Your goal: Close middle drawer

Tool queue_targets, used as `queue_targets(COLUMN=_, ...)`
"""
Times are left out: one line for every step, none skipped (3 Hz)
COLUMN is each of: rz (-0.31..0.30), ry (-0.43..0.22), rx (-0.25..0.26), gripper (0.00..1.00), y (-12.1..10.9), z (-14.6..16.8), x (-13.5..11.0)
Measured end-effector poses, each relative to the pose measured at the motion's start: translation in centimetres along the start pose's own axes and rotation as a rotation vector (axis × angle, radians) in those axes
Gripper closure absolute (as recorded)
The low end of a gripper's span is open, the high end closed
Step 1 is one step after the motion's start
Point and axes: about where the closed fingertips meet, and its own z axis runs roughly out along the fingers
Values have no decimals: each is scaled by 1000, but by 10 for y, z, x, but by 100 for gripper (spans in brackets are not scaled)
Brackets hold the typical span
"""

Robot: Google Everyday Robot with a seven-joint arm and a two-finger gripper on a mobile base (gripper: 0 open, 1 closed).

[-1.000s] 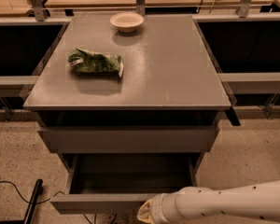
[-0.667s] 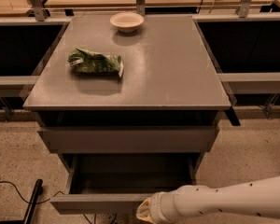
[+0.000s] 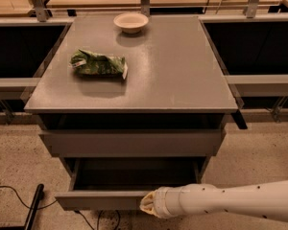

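The middle drawer is pulled out below the top drawer; its flat grey front faces me and its dark interior is open to view. My gripper is at the end of the white arm that reaches in from the lower right. It sits against the right part of the drawer's front, at its lower edge. The lowest drawer is hidden.
The grey cabinet top holds a green snack bag at the left and a white bowl at the back. The top drawer stands slightly out. Dark bays flank the cabinet. A black cable lies on the floor at the left.
My gripper has moved a little in toward the cabinet with the drawer front. The middle drawer's front has slid in slightly toward the cabinet.
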Motion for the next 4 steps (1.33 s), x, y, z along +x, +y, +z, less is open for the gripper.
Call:
queue_targets(rz=-25, ry=-22, rx=58, gripper=100, y=-23, z=-1, x=4)
queue_targets(rz=-25, ry=-22, rx=58, gripper=100, y=-23, z=-1, x=4)
queue_targets(rz=-25, ry=-27, rx=79, gripper=100, y=-35, z=12, x=8)
queue_targets(rz=-27, ry=-35, rx=132, gripper=100, y=-59, z=25, x=12)
